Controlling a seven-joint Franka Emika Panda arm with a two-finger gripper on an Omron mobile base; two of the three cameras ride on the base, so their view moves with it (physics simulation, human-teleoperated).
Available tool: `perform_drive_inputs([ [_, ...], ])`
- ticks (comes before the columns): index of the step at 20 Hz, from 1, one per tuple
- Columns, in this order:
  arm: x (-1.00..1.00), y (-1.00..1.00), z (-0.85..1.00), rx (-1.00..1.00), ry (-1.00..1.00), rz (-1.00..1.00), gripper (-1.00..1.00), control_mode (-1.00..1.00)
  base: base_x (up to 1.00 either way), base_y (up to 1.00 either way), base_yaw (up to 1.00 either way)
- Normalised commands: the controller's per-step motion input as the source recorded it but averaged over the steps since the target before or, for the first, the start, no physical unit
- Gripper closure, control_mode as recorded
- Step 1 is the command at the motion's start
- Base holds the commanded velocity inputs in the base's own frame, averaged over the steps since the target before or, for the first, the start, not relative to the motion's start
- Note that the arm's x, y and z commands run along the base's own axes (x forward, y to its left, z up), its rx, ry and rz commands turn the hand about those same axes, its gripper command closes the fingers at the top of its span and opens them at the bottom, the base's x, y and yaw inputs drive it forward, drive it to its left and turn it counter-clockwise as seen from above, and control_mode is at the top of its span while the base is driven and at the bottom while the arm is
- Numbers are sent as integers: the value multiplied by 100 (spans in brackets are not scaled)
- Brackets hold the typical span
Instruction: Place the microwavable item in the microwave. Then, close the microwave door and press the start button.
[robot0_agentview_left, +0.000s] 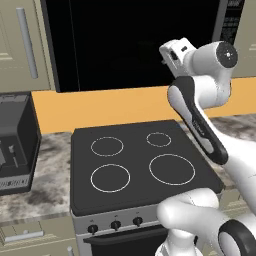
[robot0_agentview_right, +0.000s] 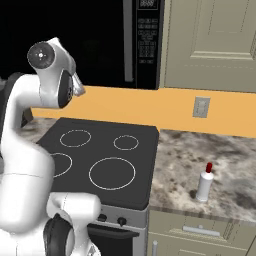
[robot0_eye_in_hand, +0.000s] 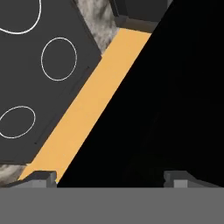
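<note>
Hanging with fingertips spread wide, nothing between them: gripper (robot0_eye_in_hand: 111, 178), against the dark front of the microwave (robot0_agentview_left: 135, 40) above the stove (robot0_agentview_left: 142, 165). Keypad strip at microwave's right edge. White red-capped bottle (robot0_agentview_right: 204, 183) upright on countertop (robot0_agentview_right: 200, 155), near front edge. Green cup's whereabouts: cannot tell.

You're looking at the microwave (robot0_agentview_left: 135, 45), a large black box mounted above the stove, wider than the cooktop below it, with an orange wall strip between the two. Its front reads as one flat, glossy black face in the left base view, and you can't tell the interior from it. From the right base view you can pick out the long vertical grey bar handle (robot0_agentview_right: 128, 40) on the microwave door (robot0_agentview_right: 75, 40), and just right of it the keypad strip (robot0_agentview_right: 148, 40) with rows of small buttons and a display at the top.
</note>
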Motion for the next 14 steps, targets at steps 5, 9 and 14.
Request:
perform_drive_inputs([
  [5, -90, -82, 7, 16, -3, 2, -100, -100, 0, 0, 0],
  [9, -30, -100, 27, 23, 0, 0, -100, -100, 0, 0, 0],
  [14, -7, -100, 11, 26, 0, 0, -100, -100, 0, 0, 0],
])
